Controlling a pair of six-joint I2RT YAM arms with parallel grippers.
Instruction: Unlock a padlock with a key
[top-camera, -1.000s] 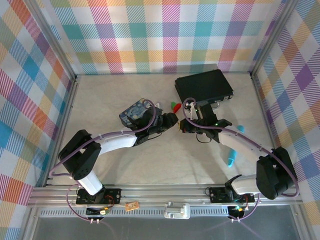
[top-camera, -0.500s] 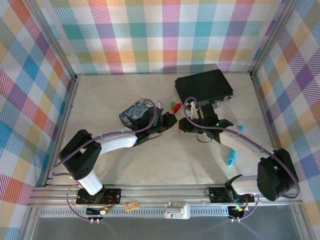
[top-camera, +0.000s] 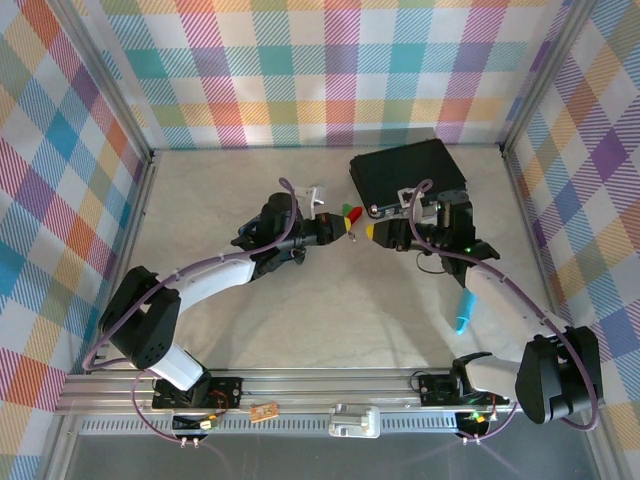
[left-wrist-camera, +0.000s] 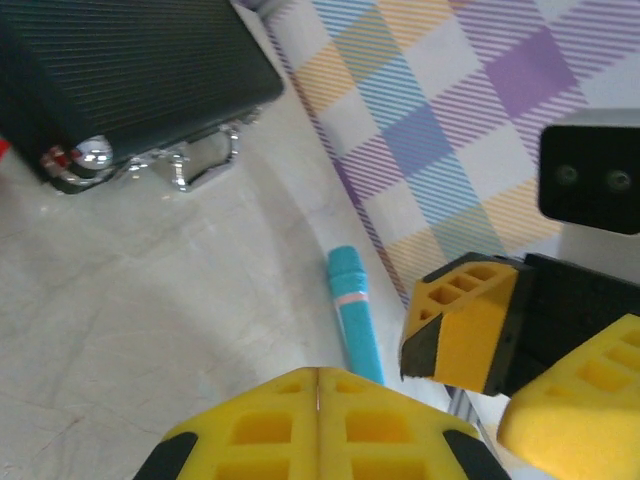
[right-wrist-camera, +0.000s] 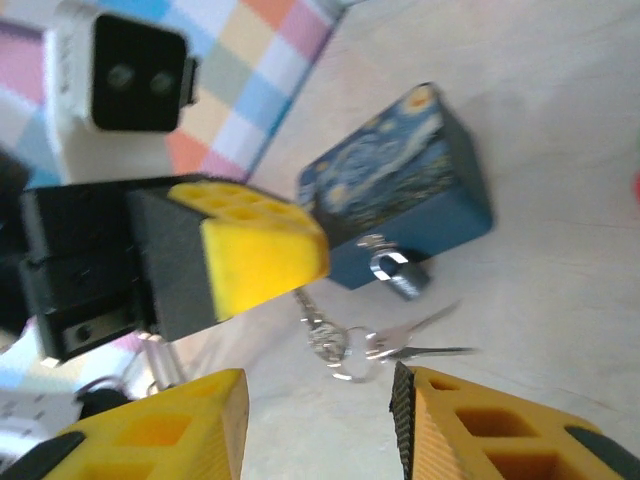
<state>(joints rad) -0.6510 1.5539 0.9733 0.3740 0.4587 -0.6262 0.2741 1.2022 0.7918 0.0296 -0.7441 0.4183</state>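
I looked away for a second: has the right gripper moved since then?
Yes. The right gripper has moved farther up the table, toward the black case; its wrist now overlaps the case's near edge.

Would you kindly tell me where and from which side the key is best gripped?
Take the key probably at its head by the ring, from the side: it hangs in the air from the left gripper.

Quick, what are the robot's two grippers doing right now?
Left gripper: closed, holding the keys.
Right gripper: open, holding nothing.
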